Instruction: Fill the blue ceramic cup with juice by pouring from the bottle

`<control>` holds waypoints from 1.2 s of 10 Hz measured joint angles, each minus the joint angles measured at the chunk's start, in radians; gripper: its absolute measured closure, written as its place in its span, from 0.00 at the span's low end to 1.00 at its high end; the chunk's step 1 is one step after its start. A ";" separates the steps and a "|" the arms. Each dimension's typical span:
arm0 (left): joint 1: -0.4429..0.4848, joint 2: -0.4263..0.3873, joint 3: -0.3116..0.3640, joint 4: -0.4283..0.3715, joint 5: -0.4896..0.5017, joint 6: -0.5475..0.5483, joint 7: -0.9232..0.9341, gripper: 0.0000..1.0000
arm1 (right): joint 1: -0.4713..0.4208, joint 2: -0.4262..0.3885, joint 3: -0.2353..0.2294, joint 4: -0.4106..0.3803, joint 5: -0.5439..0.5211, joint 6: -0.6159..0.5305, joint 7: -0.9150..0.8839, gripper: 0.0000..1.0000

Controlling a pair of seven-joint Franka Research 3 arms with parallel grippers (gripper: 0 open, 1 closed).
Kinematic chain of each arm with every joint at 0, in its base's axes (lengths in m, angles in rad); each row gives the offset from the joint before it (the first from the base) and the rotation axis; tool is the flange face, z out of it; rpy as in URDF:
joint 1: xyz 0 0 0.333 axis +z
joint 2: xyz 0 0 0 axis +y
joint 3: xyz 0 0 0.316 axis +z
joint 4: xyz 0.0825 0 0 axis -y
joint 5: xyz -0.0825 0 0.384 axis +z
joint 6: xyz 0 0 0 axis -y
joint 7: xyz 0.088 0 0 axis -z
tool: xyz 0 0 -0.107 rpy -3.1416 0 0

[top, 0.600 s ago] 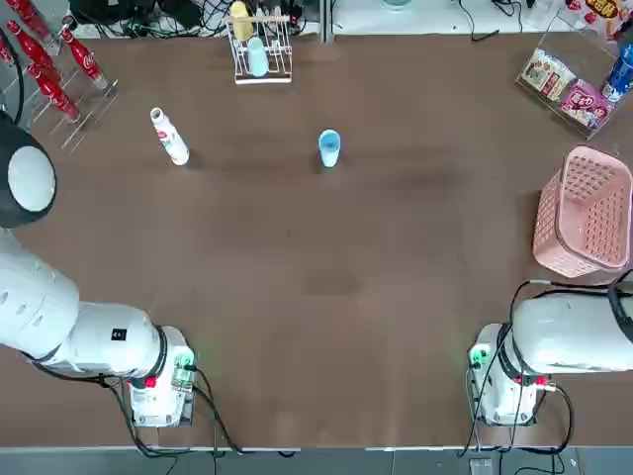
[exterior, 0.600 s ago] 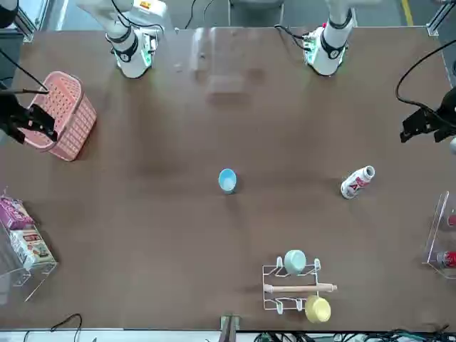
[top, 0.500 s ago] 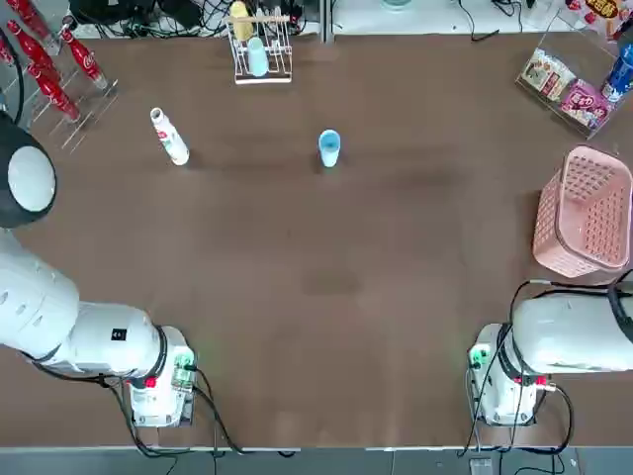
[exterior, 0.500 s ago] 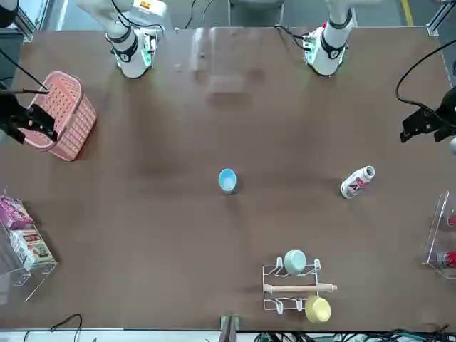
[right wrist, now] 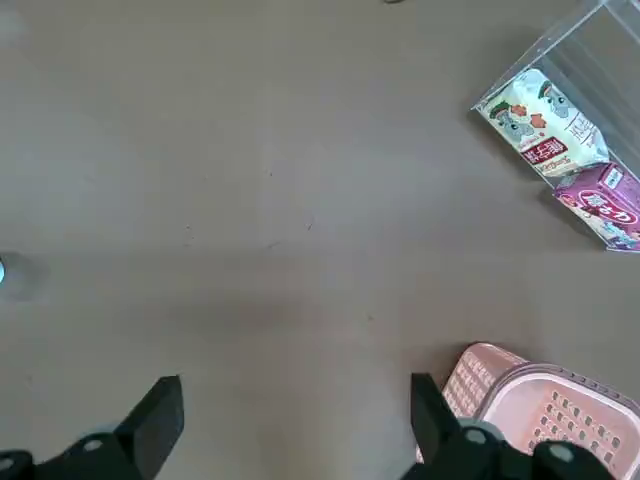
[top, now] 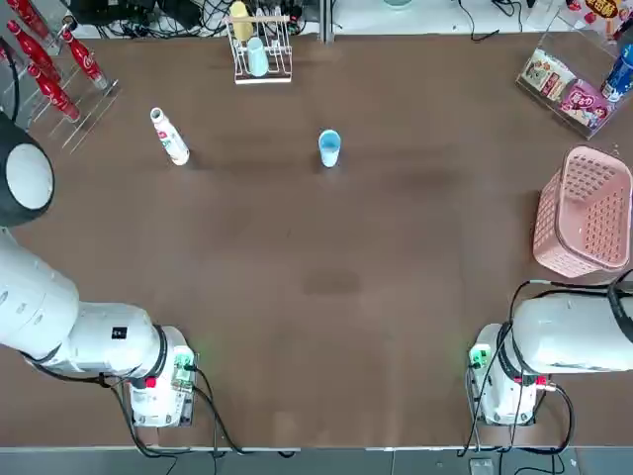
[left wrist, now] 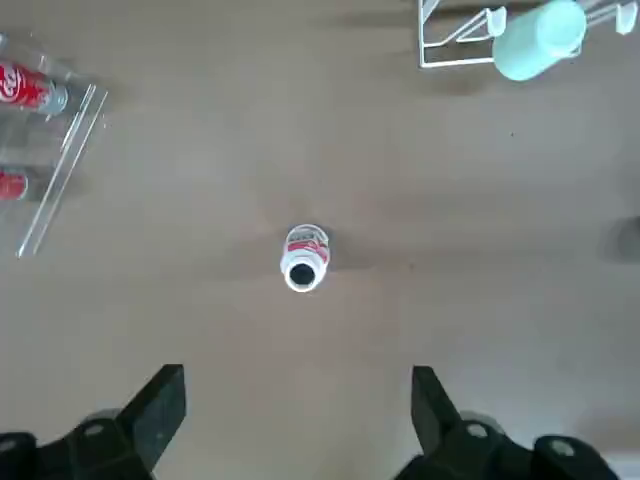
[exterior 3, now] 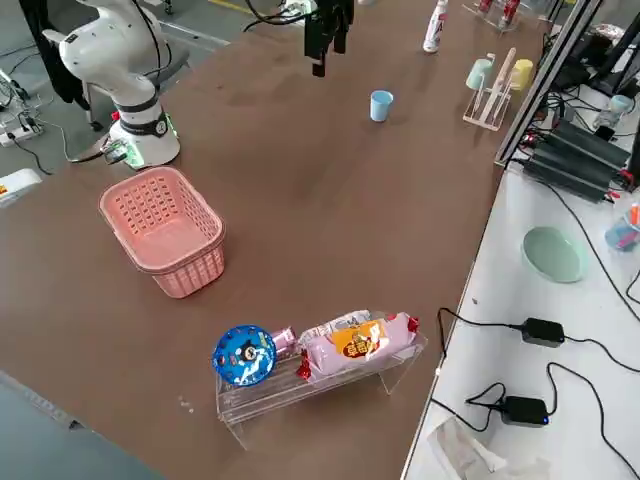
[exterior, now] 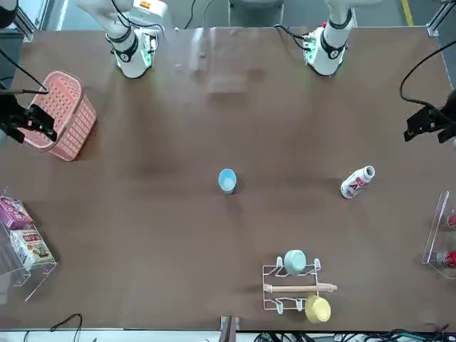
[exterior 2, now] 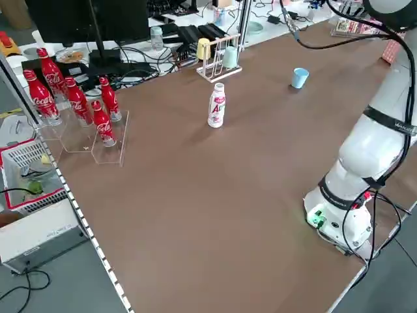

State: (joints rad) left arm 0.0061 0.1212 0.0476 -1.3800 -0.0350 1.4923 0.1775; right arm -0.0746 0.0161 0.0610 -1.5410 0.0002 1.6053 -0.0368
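Top view: the bottle (top: 169,137) is standing upper left, the blue cup (top: 329,147) upper centre. Left wrist view: my left tool (left wrist: 299,415) is gaping empty at the bottom; closing off-centre could topple the bottle. Right wrist view: my right tool (right wrist: 298,420), bottom, is waiting wide, empty.

From my left side I'm reading "Coca-Cola" in white script, running along the red bottles (exterior 2: 40,98) that are standing in the clear stand (exterior 2: 78,135). On the slim white bottle (exterior 2: 217,105) I'm seeing red lettering, but it's staying too small for me to read. Across the table, the white packet (right wrist: 547,125) is showing pale print on a dark red panel, and the purple packet (right wrist: 607,203) is carrying white lettering inside an oval; I'm making out neither word.
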 joint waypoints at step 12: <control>0.418 0.170 0.006 -0.036 -0.525 -0.089 1.105 0.01 | 0.023 0.011 0.009 -0.073 0.338 0.136 -0.520 0.00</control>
State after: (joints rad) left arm 0.4237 0.2914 0.0537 -1.4162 -0.5600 1.4028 1.2830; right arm -0.0517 0.0271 0.0699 -1.6139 0.3382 1.7417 -0.5566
